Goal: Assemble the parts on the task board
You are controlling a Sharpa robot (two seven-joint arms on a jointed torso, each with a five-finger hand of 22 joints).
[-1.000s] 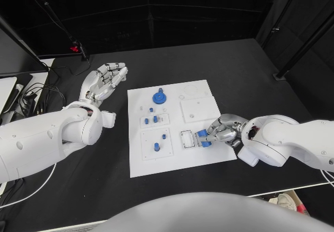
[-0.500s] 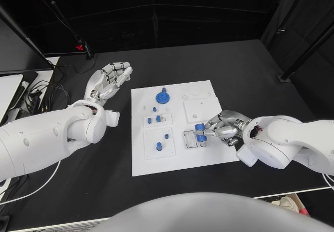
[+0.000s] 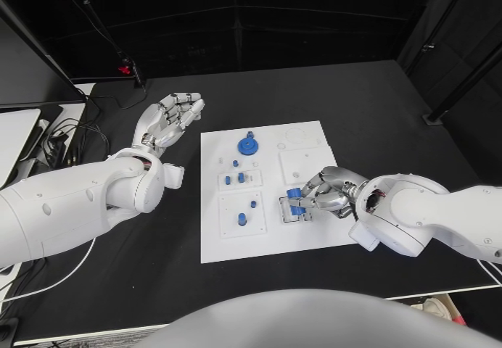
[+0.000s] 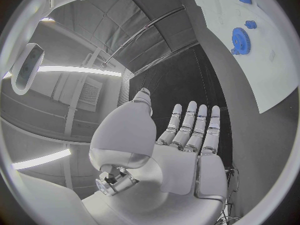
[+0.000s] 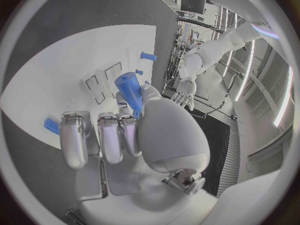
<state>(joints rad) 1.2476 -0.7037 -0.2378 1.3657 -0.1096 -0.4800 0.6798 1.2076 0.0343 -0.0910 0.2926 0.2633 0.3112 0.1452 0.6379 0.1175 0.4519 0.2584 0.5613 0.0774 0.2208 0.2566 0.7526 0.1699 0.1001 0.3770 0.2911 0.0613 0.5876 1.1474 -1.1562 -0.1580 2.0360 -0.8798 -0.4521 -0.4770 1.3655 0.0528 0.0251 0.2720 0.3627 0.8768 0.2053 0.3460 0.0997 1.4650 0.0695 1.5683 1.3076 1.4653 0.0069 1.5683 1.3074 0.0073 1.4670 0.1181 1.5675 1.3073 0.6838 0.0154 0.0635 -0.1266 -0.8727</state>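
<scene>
1. The part [image 3: 296, 201] is a small blue peg, cylindrical, with a rounded end in the right wrist view [image 5: 129, 86].
2. Its long axis runs roughly front to back, one end toward the board's near edge.
3. The right hand [image 3: 324, 192] pinches it over a clear rectangular frame near the board's right edge.
4. The left hand [image 3: 167, 119] hovers off the board's far-left corner, fingers loosely curled, holding nothing.

We take this for a robotics lab: black curtains [image 3: 262, 36], cables [image 3: 52, 138] far left, black surface [image 3: 314, 94].
</scene>
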